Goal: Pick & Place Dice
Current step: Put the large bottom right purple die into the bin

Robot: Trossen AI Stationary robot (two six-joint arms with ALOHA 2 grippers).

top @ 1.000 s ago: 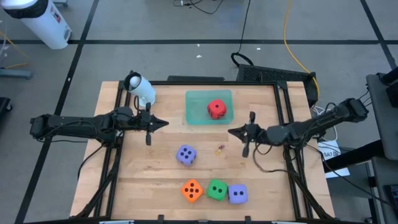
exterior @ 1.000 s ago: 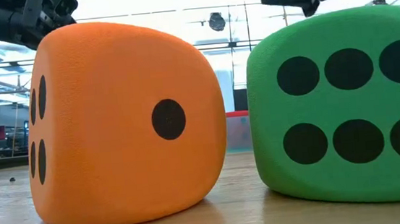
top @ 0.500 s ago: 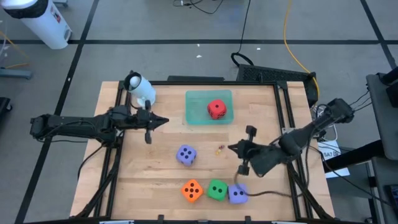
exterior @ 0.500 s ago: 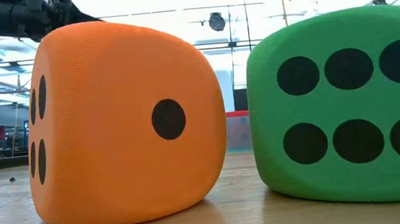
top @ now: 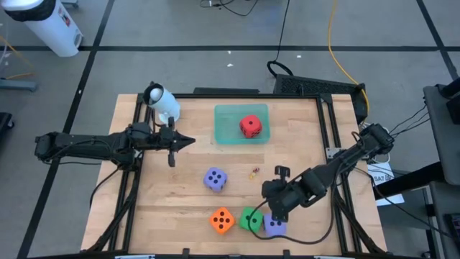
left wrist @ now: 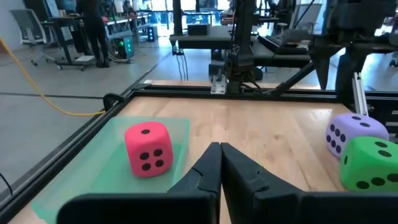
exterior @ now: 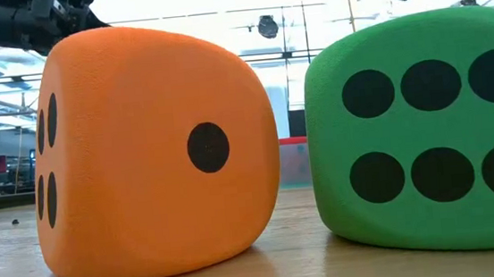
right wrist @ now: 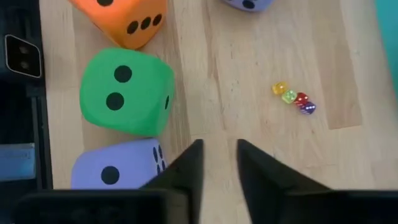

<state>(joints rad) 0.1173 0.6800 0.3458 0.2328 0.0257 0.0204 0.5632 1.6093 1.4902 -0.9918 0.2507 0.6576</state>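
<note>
High view: right gripper [top: 270,210], fingers slightly parted and empty, hangs above the green foam die [top: 250,219] and purple-blue foam die [top: 275,226] at the wooden table's [top: 180,194] front edge. Left gripper [top: 188,142], clenched, waits near the left edge.

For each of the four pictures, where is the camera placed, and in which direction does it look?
High: above the table, looking down; both arms show, right gripper by the green die.
Low: at table height, facing the orange die; arm parts above.
Left wrist: looks past the shut left gripper at the red die in the teal tray.
Right wrist: looks down past its parted fingers.
All four share the green die.
</note>
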